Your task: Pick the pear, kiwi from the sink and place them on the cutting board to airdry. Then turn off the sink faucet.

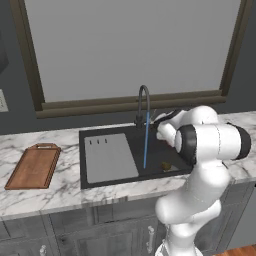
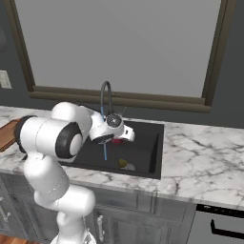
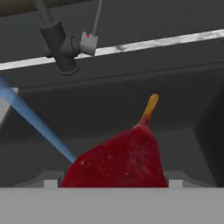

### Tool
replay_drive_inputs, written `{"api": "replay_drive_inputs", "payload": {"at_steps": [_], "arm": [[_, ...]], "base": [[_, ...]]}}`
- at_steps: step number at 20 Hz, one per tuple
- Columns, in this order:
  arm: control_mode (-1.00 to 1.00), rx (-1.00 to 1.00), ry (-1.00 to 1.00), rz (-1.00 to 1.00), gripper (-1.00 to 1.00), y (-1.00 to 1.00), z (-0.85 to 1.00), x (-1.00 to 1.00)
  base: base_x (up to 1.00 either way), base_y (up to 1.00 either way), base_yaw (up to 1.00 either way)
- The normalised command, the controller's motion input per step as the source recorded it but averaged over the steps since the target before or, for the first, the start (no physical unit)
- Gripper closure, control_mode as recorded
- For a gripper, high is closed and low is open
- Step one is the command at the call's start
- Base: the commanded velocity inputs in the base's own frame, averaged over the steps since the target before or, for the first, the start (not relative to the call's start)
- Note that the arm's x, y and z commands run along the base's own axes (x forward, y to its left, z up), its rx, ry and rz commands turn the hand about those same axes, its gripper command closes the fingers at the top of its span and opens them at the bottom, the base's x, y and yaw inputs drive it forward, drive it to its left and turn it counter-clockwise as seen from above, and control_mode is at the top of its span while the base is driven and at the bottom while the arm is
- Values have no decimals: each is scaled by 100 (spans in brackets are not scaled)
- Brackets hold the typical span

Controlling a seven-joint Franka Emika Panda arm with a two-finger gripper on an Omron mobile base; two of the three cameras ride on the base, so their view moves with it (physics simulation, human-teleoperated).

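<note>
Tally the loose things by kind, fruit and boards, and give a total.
Red fruit: 1, the pear, right in front of the hand.
Olive-green fruit: 1, the kiwi, on the floor of the sink.
Wooden boards: 1, the cutting board, on the counter left of the sink.
Total: 3

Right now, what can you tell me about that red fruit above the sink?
The pear is deep red with fine pale speckles and a short yellow-orange stem that points up and leans slightly. It looks smooth and whole, broad at the base and narrowing toward the stem. It is held up above the black sink, between the claw's fingers, to the right of the blue water stream in the hand view.
</note>
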Motion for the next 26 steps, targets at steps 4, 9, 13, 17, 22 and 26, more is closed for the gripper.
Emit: {"api": "replay_drive_inputs", "payload": {"at_steps": [4, 9, 13, 17, 22, 26], "arm": [[-100, -1, -20, 11, 100, 0, 40, -68], [-100, -8, -32, 4, 100, 35, 15, -88], [-100, -7, -17, 6, 100, 14, 67, -69], [-100, -6, -1, 7, 100, 0, 100, -42], [-100, -5, 0, 7, 100, 0, 100, -39], [-100, -1, 0, 7, 100, -2, 99, -63]], "base": [[0, 0, 0], [0, 0, 0], [0, 0, 0], [0, 0, 0], [0, 0, 0], [0, 0, 0]]}}
